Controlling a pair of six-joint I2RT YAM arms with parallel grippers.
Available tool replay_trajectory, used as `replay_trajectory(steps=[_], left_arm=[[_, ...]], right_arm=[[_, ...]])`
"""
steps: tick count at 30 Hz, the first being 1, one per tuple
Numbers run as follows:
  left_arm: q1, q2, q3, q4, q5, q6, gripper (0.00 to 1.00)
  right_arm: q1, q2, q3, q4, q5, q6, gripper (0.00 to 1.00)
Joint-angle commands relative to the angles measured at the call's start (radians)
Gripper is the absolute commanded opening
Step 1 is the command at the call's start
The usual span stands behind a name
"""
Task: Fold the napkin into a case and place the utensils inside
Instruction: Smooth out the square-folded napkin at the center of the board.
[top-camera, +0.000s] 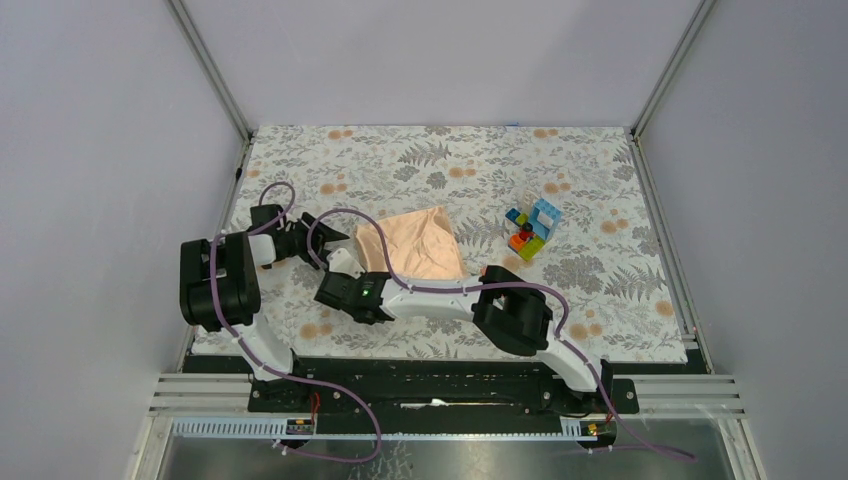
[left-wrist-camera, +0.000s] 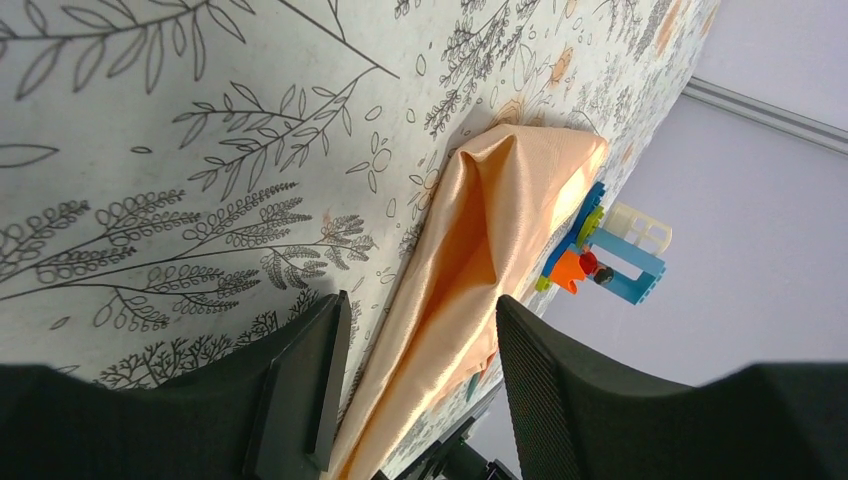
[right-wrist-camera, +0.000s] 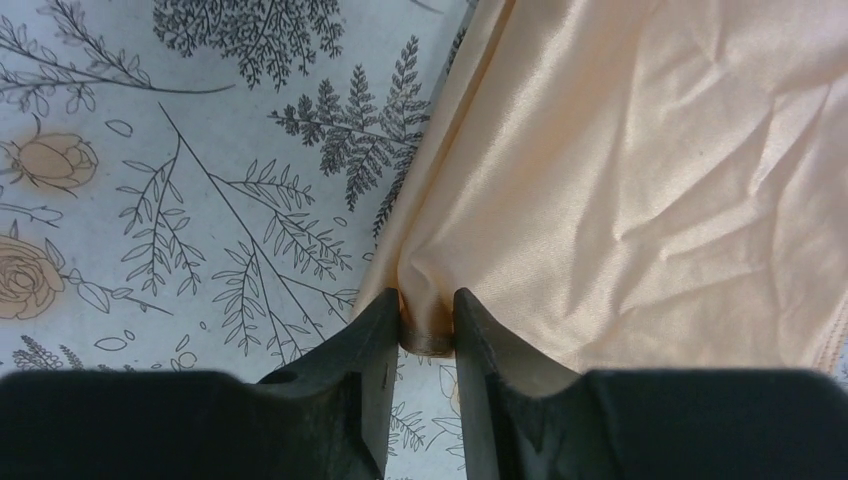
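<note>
Lying wrinkled on the floral mat (top-camera: 500, 160), napkin (top-camera: 415, 245) is a loose, roughly square sheet with one raised fold. Right claw (right-wrist-camera: 428, 330) is closing on a small tuck of cloth at the napkin's near-left corner, not yet gripping it. Left claw (left-wrist-camera: 420, 305) is released at the napkin's left edge, fingers spread either side of the cloth without gripping. Toy blocks (top-camera: 532, 228) stand well apart, right of the napkin.
</note>
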Motion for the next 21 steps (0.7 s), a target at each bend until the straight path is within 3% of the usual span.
replay_trajectory(steps=[1,4,7,8,10,16,19,21], left_arm=[[0.009,-0.046,-0.013,0.014,0.015,0.029,0.61],[0.009,-0.053,-0.030,0.023,0.014,0.029,0.63],[0.008,-0.058,-0.050,0.036,0.019,0.026,0.63],[0.008,-0.059,-0.057,0.040,0.020,0.024,0.63],[0.008,-0.063,-0.069,0.046,0.022,0.023,0.62],[0.007,-0.073,-0.123,0.092,0.023,-0.008,0.43],[-0.001,-0.065,-0.134,0.127,0.040,-0.029,0.44],[-0.014,-0.058,-0.130,0.137,0.045,-0.038,0.51]], right_arm=[[0.009,-0.005,0.055,-0.015,0.074,-0.011,0.32],[0.008,-0.036,0.066,-0.014,0.085,-0.028,0.24],[0.009,-0.060,0.073,-0.014,0.087,-0.043,0.02],[0.008,-0.067,0.074,-0.013,0.087,-0.047,0.00],[0.007,-0.083,0.069,-0.014,0.092,-0.050,0.00],[-0.001,-0.165,0.011,0.001,0.072,-0.036,0.00],[-0.012,-0.210,-0.024,0.025,0.053,-0.035,0.00],[-0.020,-0.231,-0.031,0.026,0.044,-0.041,0.00]])
